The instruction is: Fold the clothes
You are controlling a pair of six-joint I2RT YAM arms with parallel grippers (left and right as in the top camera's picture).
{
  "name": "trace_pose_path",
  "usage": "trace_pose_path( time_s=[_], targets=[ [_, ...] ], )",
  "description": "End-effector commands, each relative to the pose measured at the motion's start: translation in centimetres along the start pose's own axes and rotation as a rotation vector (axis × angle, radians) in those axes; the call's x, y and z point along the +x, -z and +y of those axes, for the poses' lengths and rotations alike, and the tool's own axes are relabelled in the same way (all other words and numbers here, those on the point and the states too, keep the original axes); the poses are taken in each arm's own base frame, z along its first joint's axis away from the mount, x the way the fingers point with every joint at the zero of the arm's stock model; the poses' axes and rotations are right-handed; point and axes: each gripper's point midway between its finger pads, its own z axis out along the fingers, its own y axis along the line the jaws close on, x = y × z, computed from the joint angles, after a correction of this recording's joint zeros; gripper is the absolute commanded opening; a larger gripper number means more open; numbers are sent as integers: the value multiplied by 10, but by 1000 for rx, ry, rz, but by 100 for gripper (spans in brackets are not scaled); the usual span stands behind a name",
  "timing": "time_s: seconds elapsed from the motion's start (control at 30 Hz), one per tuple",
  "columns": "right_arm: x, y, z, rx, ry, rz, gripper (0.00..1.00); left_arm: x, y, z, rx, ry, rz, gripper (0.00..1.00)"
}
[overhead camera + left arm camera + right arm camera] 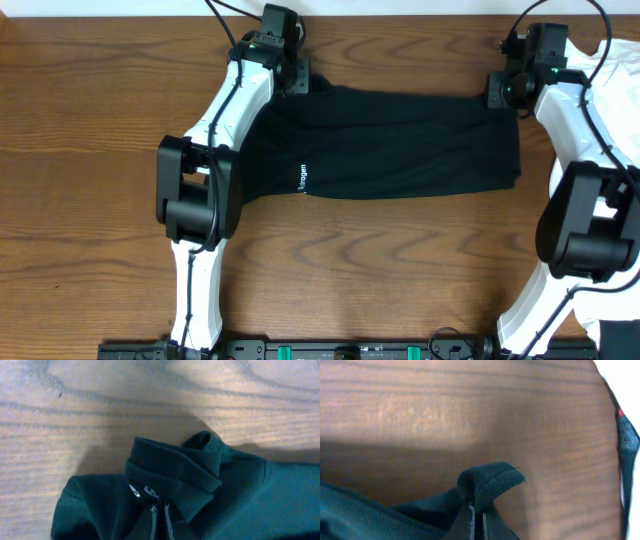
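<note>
1. Where things are: the black shirt (400, 145) lies as a wide band across the far-middle of the surface (90, 150). It looks already doubled, w/ the white logo print (304, 178) at its near edge. A white shirt (612, 62) sits at the far R corner and isn't part of the job.
2. L claw (160, 521) is pressed together on a pinch of black fabric just below the collar (175, 467), at the band's far-L corner.
3. R claw (477, 521) is likewise pinched tight, on a small ribbed fold (492, 479) of the shirt's edge at the far-R corner.
4. Step in hand, as I read it: bring the far edge over toward the near edge for the next fold.
5. To do it well, lift both corners together at the same height & pace, so the far edge is taut and straight btwn the claws. Thin soft cloth will prob. sag mid-span otherwise.
6. Raise only enough to clear the lower layer w/o dragging it. Lay edge square on edge, then release.
7. Watch the R side: the white shirt is near, so don't snag it.
8. Risk: both pinches are small, esp. R, and a jerk could pull the fabric free.
9. Pose: both arms reach long to the far edge, elbows bent either side of the shirt. Wrists pitch down so the claws hold the cloth up off the surface. The L forearm passes over the shirt's L end.
</note>
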Motion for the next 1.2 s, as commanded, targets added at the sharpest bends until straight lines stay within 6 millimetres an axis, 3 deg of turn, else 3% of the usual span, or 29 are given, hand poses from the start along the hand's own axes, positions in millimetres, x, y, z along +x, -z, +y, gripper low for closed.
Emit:
trace_pose_path(
  time_s=[0.0,0.17,0.3,0.7,0.93,1.17],
  targets=[
    [-1,16,-5,6,0,-1,1,-16,44,-4,13,1,-58,6],
    [12,16,-5,3,16,51,1,-11,79,-6,9,3,-40,6],
    [22,17,-4,-2,28,92,1,7,96,-3,-5,7,29,6],
    [73,27,-1,-30,91,302,1,82,108,11,-76,61,333,6],
    [101,37,2,-45,86,419,1,119,102,21,-133,152,450,6],
    [128,38,2,-47,82,509,1,159,90,51,-320,255,523,6]
  ],
)
